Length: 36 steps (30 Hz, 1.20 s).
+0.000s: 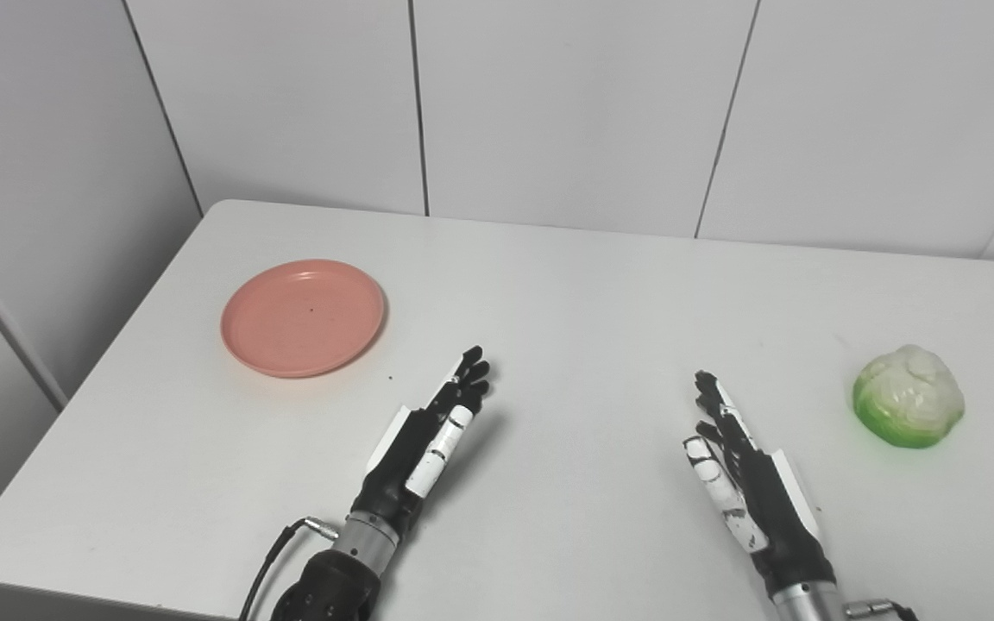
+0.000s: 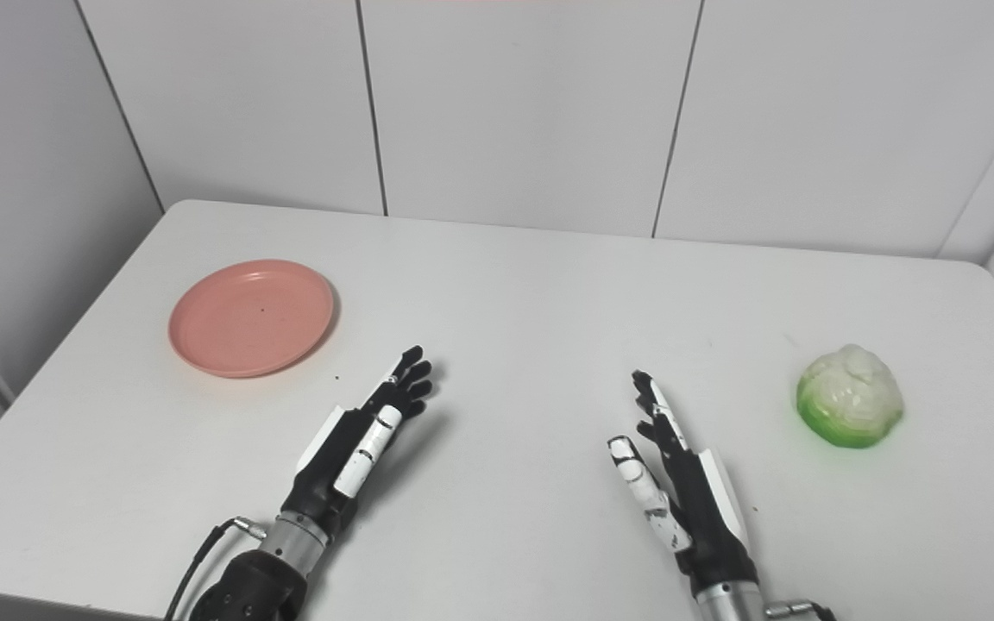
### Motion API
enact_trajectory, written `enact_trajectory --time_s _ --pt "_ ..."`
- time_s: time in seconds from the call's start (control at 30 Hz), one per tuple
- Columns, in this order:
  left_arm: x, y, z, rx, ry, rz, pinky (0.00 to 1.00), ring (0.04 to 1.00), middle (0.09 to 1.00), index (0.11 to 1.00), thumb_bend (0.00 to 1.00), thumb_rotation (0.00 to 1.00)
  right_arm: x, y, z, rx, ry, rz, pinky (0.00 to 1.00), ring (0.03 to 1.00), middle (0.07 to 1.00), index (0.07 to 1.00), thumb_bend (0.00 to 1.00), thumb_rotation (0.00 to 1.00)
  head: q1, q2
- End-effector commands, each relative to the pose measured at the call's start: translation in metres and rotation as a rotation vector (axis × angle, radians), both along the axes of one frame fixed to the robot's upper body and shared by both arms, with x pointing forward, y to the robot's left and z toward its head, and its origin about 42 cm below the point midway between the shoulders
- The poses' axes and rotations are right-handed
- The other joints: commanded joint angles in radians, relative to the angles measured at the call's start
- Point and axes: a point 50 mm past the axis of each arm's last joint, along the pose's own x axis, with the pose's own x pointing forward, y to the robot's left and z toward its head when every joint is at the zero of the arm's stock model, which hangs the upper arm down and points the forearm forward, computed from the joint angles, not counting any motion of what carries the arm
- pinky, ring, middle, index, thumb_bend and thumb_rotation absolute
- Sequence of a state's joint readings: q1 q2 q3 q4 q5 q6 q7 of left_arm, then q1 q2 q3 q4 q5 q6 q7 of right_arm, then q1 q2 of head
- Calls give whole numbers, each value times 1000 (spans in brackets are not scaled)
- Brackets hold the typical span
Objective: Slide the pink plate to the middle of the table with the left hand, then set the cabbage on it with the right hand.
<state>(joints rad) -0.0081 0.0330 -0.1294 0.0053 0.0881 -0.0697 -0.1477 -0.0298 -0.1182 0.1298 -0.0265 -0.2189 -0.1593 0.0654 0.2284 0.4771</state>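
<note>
Now, from the left eye view, we see a round pink plate (image 1: 303, 317), shallow, with a low raised rim and nothing on it, lying flat on the left part of a white table (image 1: 566, 285). A cabbage (image 1: 909, 396), a rounded head that is pale white on top and bright green around its lower edge, sits on the right part of the table. Our left hand (image 1: 428, 440) rests low over the near middle of the table, fingers stretched out and slightly spread, holding nothing; the plate lies ahead of it and to its left, apart from the fingertips. Our right hand (image 1: 743, 470) is likewise spread and holding nothing, palm turned inward; the cabbage lies to its right and a little further away, apart from it. Bare tabletop lies between each hand and its object, and between the two hands. Grey wall panels stand behind the table.

From the right eye view, the same layout appears shifted left. The plate (image 2: 251, 317) sits near the table's left edge, the cabbage (image 2: 850, 408) toward the right edge. The left hand (image 2: 368, 435) points up and to the right, past the plate's right side, without touching it. The right hand (image 2: 674, 483) is spread and touches nothing, the cabbage off to its right.
</note>
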Motion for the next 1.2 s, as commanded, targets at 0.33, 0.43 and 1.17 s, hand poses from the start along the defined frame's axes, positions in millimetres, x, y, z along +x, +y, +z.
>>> enact_trajectory --time_s 0.33,0.43,1.17 --pt "-16 -25 -37 -28 113 -12 939 970 988 983 437 1000 3 -17 -12 8 -9 -9 902 949 954 960 375 1000 37 -27" --pt "-16 -25 -38 -27 113 -10 942 970 989 985 437 1000 3 -16 -11 19 -4 -6 908 955 961 964 373 1000 38 -28" --pt "-1 -12 -9 -40 69 19 969 979 991 986 503 1000 2 -12 -9 29 -1 0 910 955 962 958 368 1000 56 -11"
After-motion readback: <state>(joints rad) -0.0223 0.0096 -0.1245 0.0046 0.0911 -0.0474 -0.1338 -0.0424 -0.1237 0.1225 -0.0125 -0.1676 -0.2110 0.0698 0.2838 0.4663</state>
